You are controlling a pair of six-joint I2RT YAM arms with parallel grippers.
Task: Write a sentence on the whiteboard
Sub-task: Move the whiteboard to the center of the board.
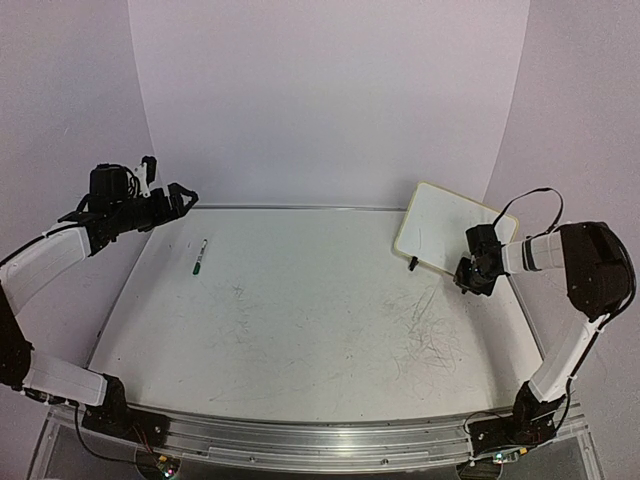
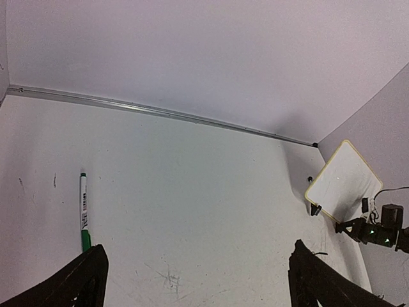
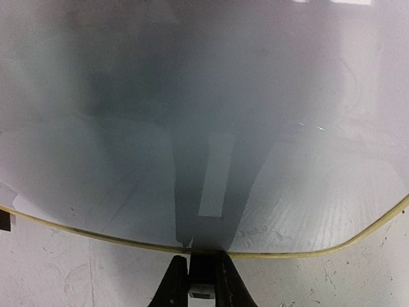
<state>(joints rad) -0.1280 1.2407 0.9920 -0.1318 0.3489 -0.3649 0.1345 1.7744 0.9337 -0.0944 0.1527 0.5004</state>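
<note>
– Whiteboard (image 1: 447,225): what has hold of it?
– The right gripper (image 1: 473,276). The wrist view shows it clenched on the pale-yellow frame (image 3: 96,235), the black fingers (image 3: 174,286) drawn close with only the rim between them.
– Which edge is that?
– The near long one. The white face fills the view beyond the fingers, with faint smudges close to the rim.
– Where does the board sit?
– At the far right of the table (image 1: 300,330), close to the back wall.
– And which way does it run?
– Its long axis goes across the table, the left end a little farther back than the right. The face looks upward. I cannot tell how far it is tilted off the tabletop.
– Any support under it?
– A black clip foot (image 1: 413,263) shows at the near-left corner, down by the table; whether it touches, I cannot say.
– What else is out there?
– A marker (image 1: 200,257) lies on the table at the far left, well apart from the board. It runs front to back, green end toward the arms.
– And the other arm?
– The left gripper (image 1: 178,197) hangs above the table's far-left corner, well above the marker, fingers (image 2: 83,281) spread wide and holding nothing.
</note>
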